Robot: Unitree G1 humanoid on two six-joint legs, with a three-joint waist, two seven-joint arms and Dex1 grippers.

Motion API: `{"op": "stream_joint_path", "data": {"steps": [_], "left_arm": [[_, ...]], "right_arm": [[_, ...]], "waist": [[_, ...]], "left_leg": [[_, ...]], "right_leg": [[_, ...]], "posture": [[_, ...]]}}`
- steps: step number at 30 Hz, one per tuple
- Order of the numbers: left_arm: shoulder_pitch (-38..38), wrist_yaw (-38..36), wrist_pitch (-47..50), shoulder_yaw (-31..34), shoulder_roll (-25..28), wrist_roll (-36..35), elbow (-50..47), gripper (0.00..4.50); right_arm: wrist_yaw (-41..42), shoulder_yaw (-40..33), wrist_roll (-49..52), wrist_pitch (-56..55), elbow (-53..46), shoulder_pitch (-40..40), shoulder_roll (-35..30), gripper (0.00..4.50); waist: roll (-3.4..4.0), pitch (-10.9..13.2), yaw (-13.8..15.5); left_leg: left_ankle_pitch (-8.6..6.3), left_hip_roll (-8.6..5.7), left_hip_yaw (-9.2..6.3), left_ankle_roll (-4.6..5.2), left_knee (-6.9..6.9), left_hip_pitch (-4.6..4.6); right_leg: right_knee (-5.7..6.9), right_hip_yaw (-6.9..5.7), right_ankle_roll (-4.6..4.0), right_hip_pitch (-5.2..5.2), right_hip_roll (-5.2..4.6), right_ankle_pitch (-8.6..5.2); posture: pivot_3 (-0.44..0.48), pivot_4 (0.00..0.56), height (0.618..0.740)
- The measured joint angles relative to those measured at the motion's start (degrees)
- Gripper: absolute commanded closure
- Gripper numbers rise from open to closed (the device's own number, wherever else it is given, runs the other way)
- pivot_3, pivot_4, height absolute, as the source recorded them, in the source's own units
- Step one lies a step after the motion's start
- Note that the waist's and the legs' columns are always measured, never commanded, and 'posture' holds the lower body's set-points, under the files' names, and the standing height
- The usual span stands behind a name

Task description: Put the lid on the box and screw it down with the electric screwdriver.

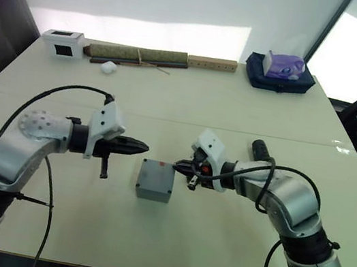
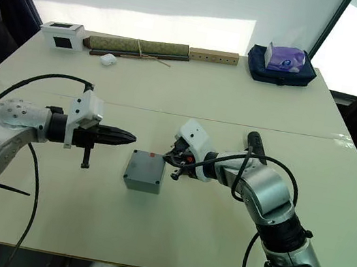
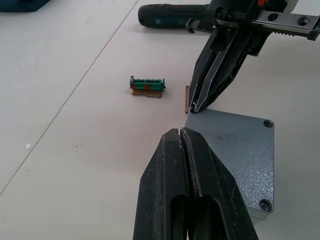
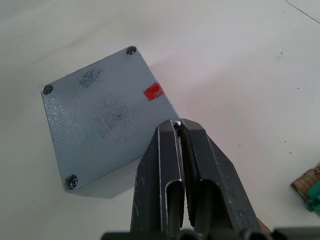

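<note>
The box (image 1: 155, 180), with the lid (image 4: 102, 107) set on top, is seen mid-table between the grippers. The left gripper (image 1: 143, 147) is held pressed closed and empty just beside it; the right gripper (image 1: 177, 166), tips nipped on a small screw, is poised at its corner. The electric screwdriver (image 1: 260, 150) is laid farther back.
</note>
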Motion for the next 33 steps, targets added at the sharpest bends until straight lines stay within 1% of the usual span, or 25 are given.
{"op": "stream_joint_path", "data": {"steps": [3, 4, 5, 8, 11, 12, 15, 18, 21, 23, 24, 28, 31, 33], "left_arm": [[0.1, 0.0, 0.0, 0.0, 0.0, 0.0, -0.1, 4.50], [0.1, 0.1, 0.0, 0.0, 0.0, 0.0, -0.1, 4.50], [0.1, 0.1, 0.0, 0.0, 0.0, 0.0, -0.1, 4.50], [0.1, 0.1, 0.0, 0.0, -0.2, 0.0, -0.1, 4.50], [0.1, 0.1, 0.0, 0.0, -0.4, 0.0, -0.1, 4.50], [0.1, 0.1, 0.0, 0.0, -0.4, 0.0, -0.1, 4.50], [0.1, 0.1, 0.0, 0.0, -0.5, 0.0, -0.1, 4.50], [0.0, 0.1, 0.0, 0.0, -1.1, -0.2, -0.2, 4.50], [-0.9, -0.2, 0.9, 0.0, -1.5, -1.6, -1.3, 4.50], [-2.0, -0.2, 1.1, 0.1, -1.7, -2.6, -2.2, 4.50], [-2.1, -0.3, 1.1, 0.1, -1.7, -2.7, -2.3, 4.50], [-2.4, -0.3, 0.9, -0.1, -2.4, -2.7, -2.8, 4.50], [-2.8, -0.4, 0.6, -0.5, -3.1, -2.7, -2.8, 4.50], [-3.1, -0.5, 0.0, -1.4, -3.7, -2.6, -2.8, 4.50]], "right_arm": [[0.4, 0.0, -0.1, -0.2, 0.2, 0.0, 0.0, 4.41], [0.6, 0.0, -0.1, -0.3, 0.3, 0.0, 0.0, 3.88], [0.8, 0.0, 0.0, -0.3, 0.3, 0.0, -0.1, 3.80], [1.5, -0.1, 0.5, 0.3, 0.2, 0.0, -0.3, 2.48], [1.7, -0.3, 0.8, 1.1, 0.1, 0.0, -0.6, 1.46], [1.7, -0.3, 0.9, 1.3, 0.0, 0.0, -0.6, 0.97], [1.6, -1.4, 1.5, 1.9, -0.8, -0.6, -0.6, 0.03], [1.5, -4.7, 2.9, 4.0, -2.1, -2.4, -2.2, 0.03], [1.2, -10.9, 4.2, 8.8, -2.9, -5.2, -7.4, 0.03], [0.9, -13.1, 4.5, 12.9, -2.7, -6.1, -12.3, 0.03], [0.9, -13.3, 4.5, 13.7, -2.6, -6.3, -13.2, 0.03], [0.9, -12.1, 3.8, 20.7, 0.3, -8.7, -22.3, 0.03], [1.4, -10.1, 3.8, 23.4, 1.2, -10.4, -25.2, 0.03], [1.5, -8.2, 4.1, 26.4, 3.8, -12.1, -27.1, 0.03]], "waist": [[0.00, 0.0, 0.0], [0.00, 0.0, 0.0], [0.00, 0.0, 0.0], [0.00, 0.0, 0.0], [0.00, 0.0, 0.0], [0.00, 0.0, 0.0], [0.00, 0.0, 0.0], [0.00, 0.0, 0.1], [-0.02, 0.0, 0.5], [-0.03, 0.0, 0.3], [-0.02, 0.0, 0.3], [0.03, 0.0, -0.1], [0.04, 0.0, -0.1], [0.04, 0.0, 0.1]], "left_leg": [[0.00, 0.00, 0.00, 0.00, 0.00, 0.01], [0.00, 0.00, 0.00, 0.00, 0.00, 0.01], [0.00, 0.00, 0.00, 0.00, 0.00, 0.01], [0.00, 0.00, 0.00, 0.00, 0.00, 0.01], [0.00, 0.00, 0.00, 0.00, 0.00, 0.01], [0.00, 0.00, 0.00, 0.00, 0.00, 0.01], [0.00, 0.00, 0.00, 0.00, 0.00, 0.01], [0.00, 0.00, 0.00, 0.00, 0.00, 0.00], [0.00, -0.04, -0.03, 0.00, 0.02, 0.00], [0.00, -0.07, -0.02, 0.00, 0.02, 0.00], [0.00, -0.07, -0.01, 0.00, 0.01, 0.00], [0.00, -0.04, 0.00, 0.00, -0.03, 0.01], [0.00, 0.02, 0.00, 0.00, -0.04, 0.02], [0.00, 0.01, 0.01, 0.00, -0.02, 0.01]], "right_leg": [[0.00, 0.00, 0.00, 0.01, 0.00, 0.00], [0.00, 0.00, 0.00, 0.01, 0.00, 0.00], [0.00, 0.00, 0.00, 0.01, 0.00, 0.00], [0.00, -0.01, 0.00, 0.01, 0.00, 0.00], [0.00, -0.01, 0.00, 0.01, 0.00, 0.00], [0.00, -0.01, 0.00, 0.00, 0.00, 0.00], [0.01, 0.00, 0.00, 0.00, 0.00, 0.00], [0.00, -0.01, 0.00, 0.01, -0.01, 0.00], [-0.04, -0.05, 0.00, 0.06, -0.09, 0.00], [-0.06, -0.04, 0.00, 0.07, -0.13, 0.00], [-0.06, -0.03, 0.00, 0.06, -0.13, 0.00], [-0.04, -0.01, -0.01, 0.01, -0.07, 0.00], [-0.02, -0.01, -0.02, 0.00, 0.03, 0.00], [-0.04, 0.00, -0.02, 0.02, 0.01, 0.00]], "posture": [[0.000, 0.150, 0.740], [0.000, 0.150, 0.740], [0.000, 0.150, 0.740], [0.000, 0.150, 0.740], [0.000, 0.150, 0.740], [0.000, 0.150, 0.740], [0.000, 0.150, 0.740], [0.000, 0.150, 0.740], [0.000, 0.150, 0.740], [0.000, 0.150, 0.740], [0.000, 0.150, 0.740], [0.000, 0.150, 0.740], [0.000, 0.150, 0.740], [0.000, 0.150, 0.740]]}}
